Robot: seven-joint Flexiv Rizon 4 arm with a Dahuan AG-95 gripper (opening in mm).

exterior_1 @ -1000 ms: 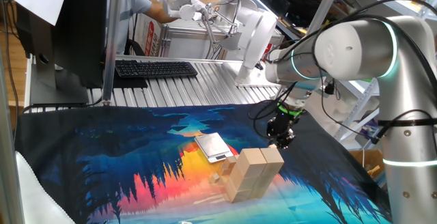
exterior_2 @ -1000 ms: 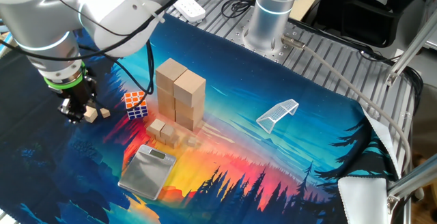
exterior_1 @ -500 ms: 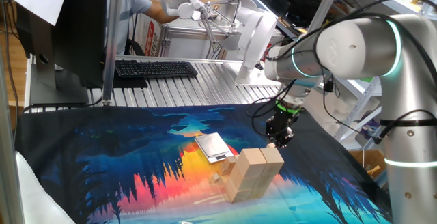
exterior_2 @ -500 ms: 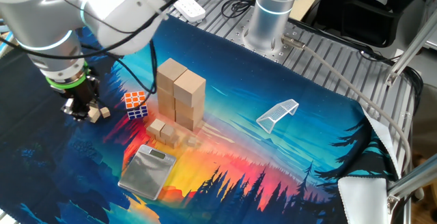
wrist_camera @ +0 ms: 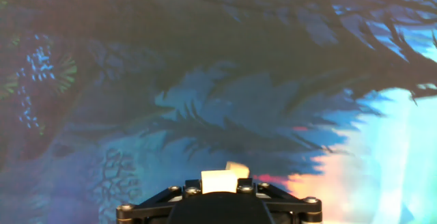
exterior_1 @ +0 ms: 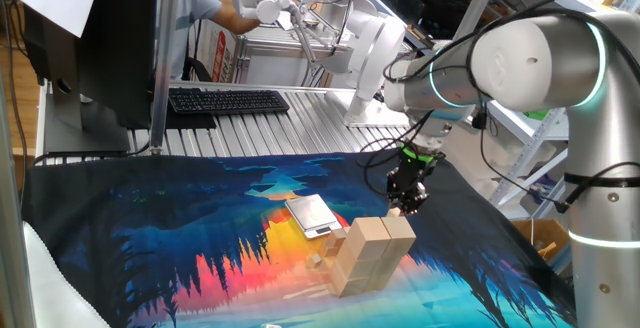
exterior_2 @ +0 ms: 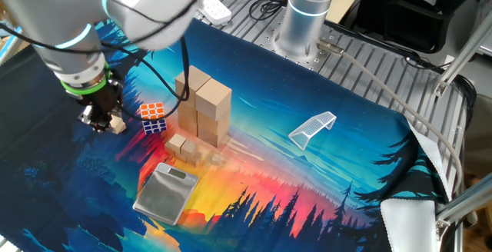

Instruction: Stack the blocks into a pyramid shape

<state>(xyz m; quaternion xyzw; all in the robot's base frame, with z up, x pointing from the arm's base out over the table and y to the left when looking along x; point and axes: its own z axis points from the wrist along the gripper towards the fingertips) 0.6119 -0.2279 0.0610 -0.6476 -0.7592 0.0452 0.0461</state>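
Arm [exterior_2: 115, 6] now higher, small block [exterior_2: 117, 125] between jaws.

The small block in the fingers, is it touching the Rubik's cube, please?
Apart. The other fixed view shows printed cloth between the small block and the Rubik's cube.

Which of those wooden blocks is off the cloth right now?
The small cube pinched in the end effector; the tall stack and small blocks rest on the cloth.

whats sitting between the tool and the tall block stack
The colourful puzzle cube, on the mat between the tool and the block stack, clearest in the other fixed view.
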